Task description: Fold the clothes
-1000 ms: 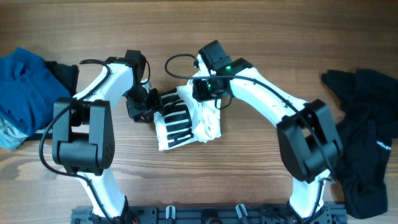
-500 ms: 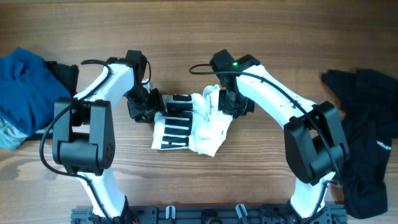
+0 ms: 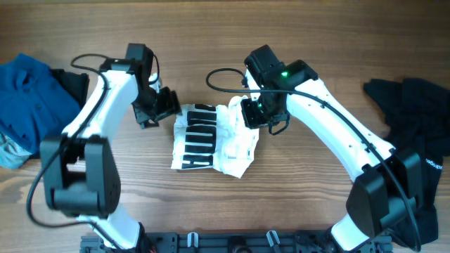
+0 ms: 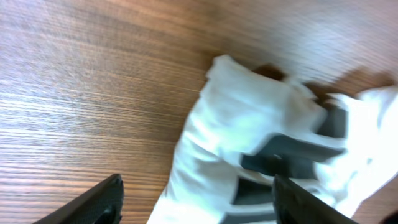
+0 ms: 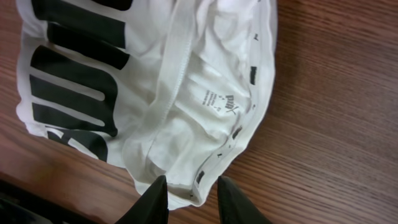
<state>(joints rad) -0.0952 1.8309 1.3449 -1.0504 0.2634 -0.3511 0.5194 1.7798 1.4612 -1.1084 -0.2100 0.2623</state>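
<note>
Evidently light and limp, the white T-shirt (image 3: 211, 140) wants pinching at corners; my left pincer (image 4: 196, 202) gapes empty, my right pincer (image 5: 193, 198) narrow.

A wooden table (image 3: 211, 42) with brown streaked grain fills the view, evenly lit

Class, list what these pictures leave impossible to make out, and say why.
- Overhead: right gripper fingertips hidden beneath its own wrist; grip on the white black-striped fabric T-shirt unclear.
- Left wrist: motion blur smears the shirt's print.
- Right wrist: small printed neck label too small to read.
- Overhead: crumpled blue garment and black garment cut off by frame edges.
</note>
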